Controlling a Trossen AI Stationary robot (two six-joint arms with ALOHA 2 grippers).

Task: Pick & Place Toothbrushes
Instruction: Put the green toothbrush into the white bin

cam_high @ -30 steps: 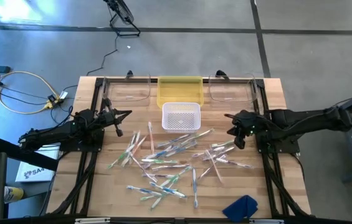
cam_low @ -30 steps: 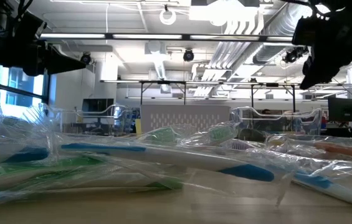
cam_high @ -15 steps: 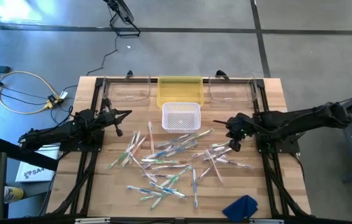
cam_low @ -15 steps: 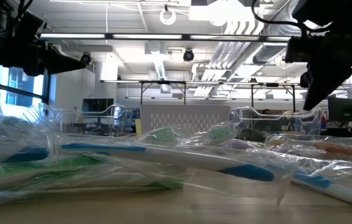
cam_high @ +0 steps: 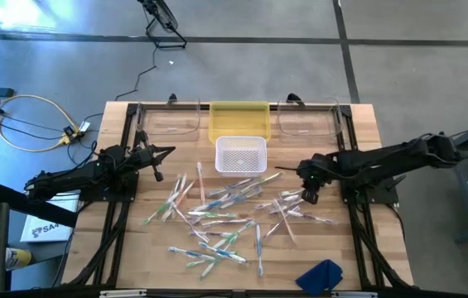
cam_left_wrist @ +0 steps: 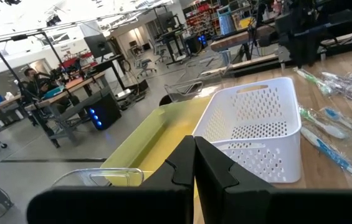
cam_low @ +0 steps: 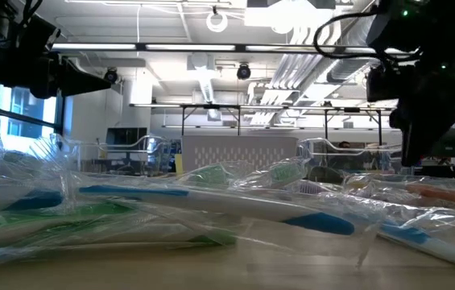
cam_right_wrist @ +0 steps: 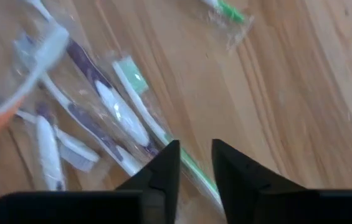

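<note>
Toothbrushes (cam_high: 225, 211), thin wrapped plastic sticks, lie scattered mid-table before the white perforated plastic basket (cam_high: 241, 155). We hang our right gripper (cam_high: 309, 192) over their right edge, fingers slightly parted (nothing held), presumably to pick one; left gripper (cam_high: 164, 152), pressed together, waits.

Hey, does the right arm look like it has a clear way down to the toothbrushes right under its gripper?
Probably yes. The right gripper hangs over the right edge of the toothbrushes with its fingers parted, and nothing shows between them and the wrapped brushes.
</note>
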